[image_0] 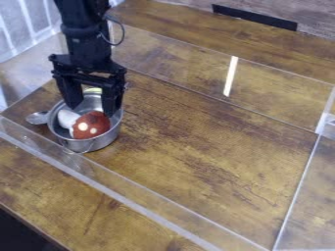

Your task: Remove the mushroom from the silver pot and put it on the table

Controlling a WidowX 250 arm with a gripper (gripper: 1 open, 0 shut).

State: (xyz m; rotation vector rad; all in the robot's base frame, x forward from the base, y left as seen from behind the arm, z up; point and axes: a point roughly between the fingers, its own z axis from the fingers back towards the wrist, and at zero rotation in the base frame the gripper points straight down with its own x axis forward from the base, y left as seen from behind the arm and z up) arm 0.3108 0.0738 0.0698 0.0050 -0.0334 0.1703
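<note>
Mushroom point(90, 124) sits inside silver pot point(86, 129) at left-middle of frame, red-brown cap up. Tool point(89, 102) hangs over pot's far rim, jaws spread wide, gripping nothing. Grey spoon-like piece point(38, 118) pokes out left of pot. Clear acrylic wall point(131, 202) runs just below pot; desk point(216, 137) lies bare to the right.

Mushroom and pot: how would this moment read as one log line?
mushroom: in silver pot | gripper: open, above pot, holding nothing | table: mushroom not placed yet
</note>
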